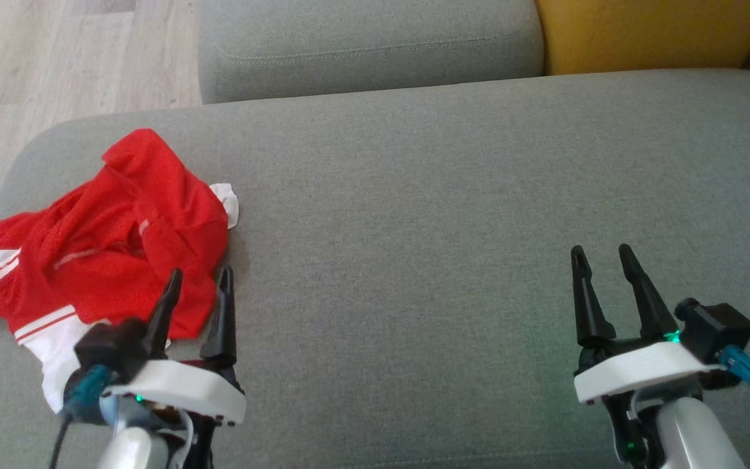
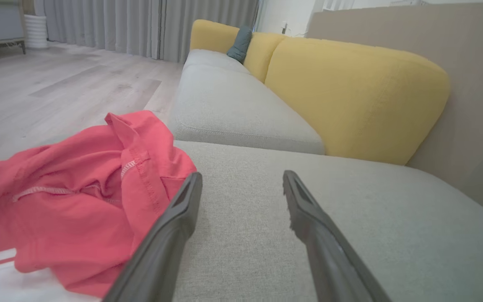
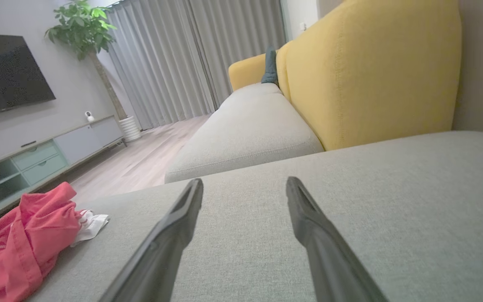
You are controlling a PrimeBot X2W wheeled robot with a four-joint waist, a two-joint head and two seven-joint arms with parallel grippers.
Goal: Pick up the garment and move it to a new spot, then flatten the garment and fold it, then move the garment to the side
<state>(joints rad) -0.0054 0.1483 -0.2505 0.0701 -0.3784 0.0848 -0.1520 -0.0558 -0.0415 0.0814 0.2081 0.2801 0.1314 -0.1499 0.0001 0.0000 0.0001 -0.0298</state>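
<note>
As observed from the head view, a crumpled red jersey [image 1: 121, 221] with white trim is laid at the left edge of the grey sofa seat [image 1: 446, 215], bunched and unfolded. The left end effector [image 1: 201, 273] is positioned at the near right border of the jersey, fingers spread wide, nothing held. One finger is seen over the red cloth, the other over bare upholstery; whether the cloth is touched cannot be determined. The right end effector [image 1: 601, 251] is held well apart to the right over bare seat, likewise spread wide and empty. A second grey seat cushion [image 1: 368, 45] and a yellow back cushion [image 1: 648, 32] are noted at the far side, and wooden floor [image 1: 56, 65] at the far left.
</note>
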